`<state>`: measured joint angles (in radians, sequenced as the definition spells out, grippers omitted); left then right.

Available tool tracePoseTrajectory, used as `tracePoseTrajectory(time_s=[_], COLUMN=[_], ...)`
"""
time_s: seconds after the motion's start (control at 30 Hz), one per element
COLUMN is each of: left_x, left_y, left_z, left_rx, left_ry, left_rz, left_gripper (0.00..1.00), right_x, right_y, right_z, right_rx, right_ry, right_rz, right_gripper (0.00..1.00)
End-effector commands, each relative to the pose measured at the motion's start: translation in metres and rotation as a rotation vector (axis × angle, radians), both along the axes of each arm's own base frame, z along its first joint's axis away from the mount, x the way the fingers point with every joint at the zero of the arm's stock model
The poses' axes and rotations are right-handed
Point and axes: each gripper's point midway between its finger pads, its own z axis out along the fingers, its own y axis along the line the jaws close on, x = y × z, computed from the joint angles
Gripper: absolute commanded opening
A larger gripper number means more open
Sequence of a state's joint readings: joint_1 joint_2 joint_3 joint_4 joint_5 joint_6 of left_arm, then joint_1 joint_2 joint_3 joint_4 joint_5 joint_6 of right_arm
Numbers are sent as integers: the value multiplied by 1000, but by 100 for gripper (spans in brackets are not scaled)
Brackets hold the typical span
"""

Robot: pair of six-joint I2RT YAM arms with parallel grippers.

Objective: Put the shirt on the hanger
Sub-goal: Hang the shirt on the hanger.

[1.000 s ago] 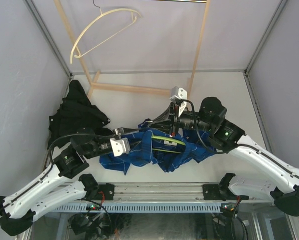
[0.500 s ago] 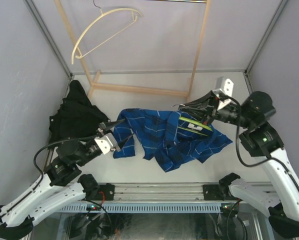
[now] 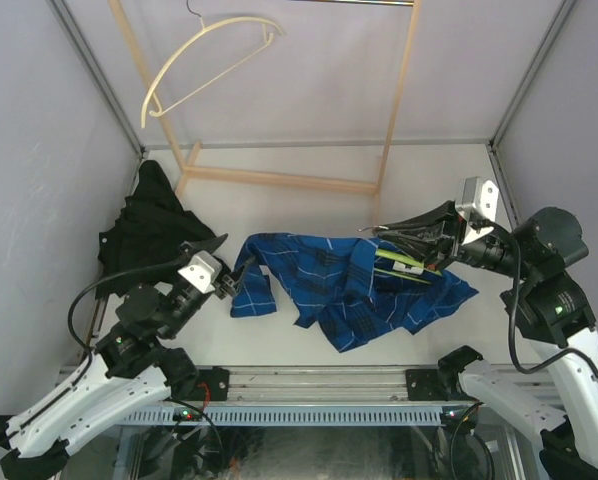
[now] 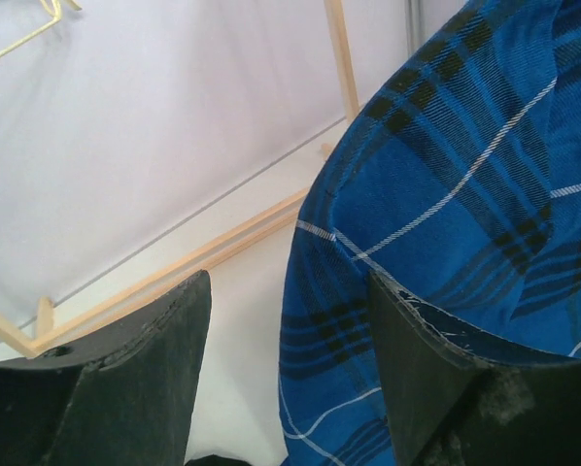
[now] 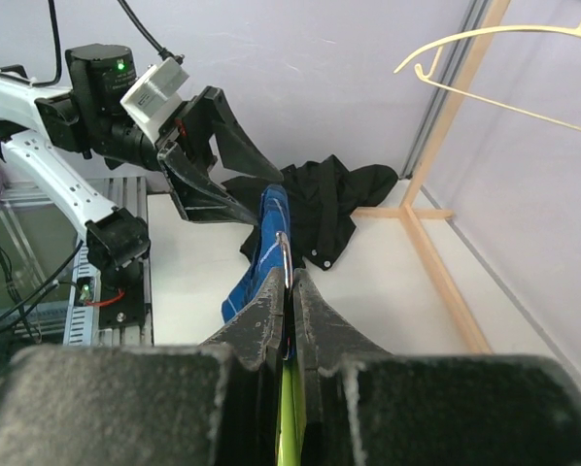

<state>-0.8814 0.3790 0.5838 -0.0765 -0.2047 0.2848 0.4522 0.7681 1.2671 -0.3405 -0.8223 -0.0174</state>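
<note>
table point(image 3: 309, 200): white, walled on three sides. wooden rack point(image 3: 279, 180) stands along the back.

shirt point(image 3: 319, 275): blue plaid, spread crumpled across mid-table and running from near the left gripper to under the right one. its left end is a narrow bunched strip. the right half is wider and its lower edge points toward the arm bases. not hung.

black garment point(image 3: 154, 230): heaped at the left wall, apart from the shirt.

cream hanger point(image 3: 204, 55): up on the rack rail, top left, well clear of everything.

left gripper point(image 3: 237, 266): at the shirt's left end with jaws spread wide. in the wrist view, plaid fabric point(image 4: 446, 175) fills the right side and drapes by the right-hand finger point(image 4: 436, 379). the other finger point(image 4: 125, 369) is bare, with table and rack visible through the gap. nothing is clamped.

right gripper point(image 3: 374, 232): over the shirt's right half, pointing left, with jaws pinched together. the wrist view shows them closed on the hanger point(image 5: 290, 408) at the base of its silver hook point(image 5: 285, 257), which sticks out past the fingertips.

hanger, seen from above point(image 3: 404, 262): the lime-green bars show in an opening of the shirt on the right side, just below the right gripper. the rest is covered by fabric, so can't tell if either arm sits in a shoulder.
</note>
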Motion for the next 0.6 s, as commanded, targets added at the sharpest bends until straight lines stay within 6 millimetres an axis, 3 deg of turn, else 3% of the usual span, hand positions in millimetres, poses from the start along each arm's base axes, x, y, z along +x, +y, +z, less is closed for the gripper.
tracePoseTrajectory(time_s=[0.0,0.13,0.23,0.57], left_x=[-5,-15,-9,25], left_y=[-16,-37,-39,-11], left_z=[13,9,-1,-51], left_rx=[-143,-178,-179,-104], left_ry=[13,34,75,247], left_rz=[-75,-192,-168,119], left_gripper=[69,67,63,38], right_x=[-9,-10,-13,-16], right_y=[-5,-7,-8,-16], right_z=[24,24,23,25], right_rx=[50,51,51,57], right_ry=[-79,-80,-86,-105], right_rz=[-8,-14,-15,-58], right_gripper=[0,0,0,0])
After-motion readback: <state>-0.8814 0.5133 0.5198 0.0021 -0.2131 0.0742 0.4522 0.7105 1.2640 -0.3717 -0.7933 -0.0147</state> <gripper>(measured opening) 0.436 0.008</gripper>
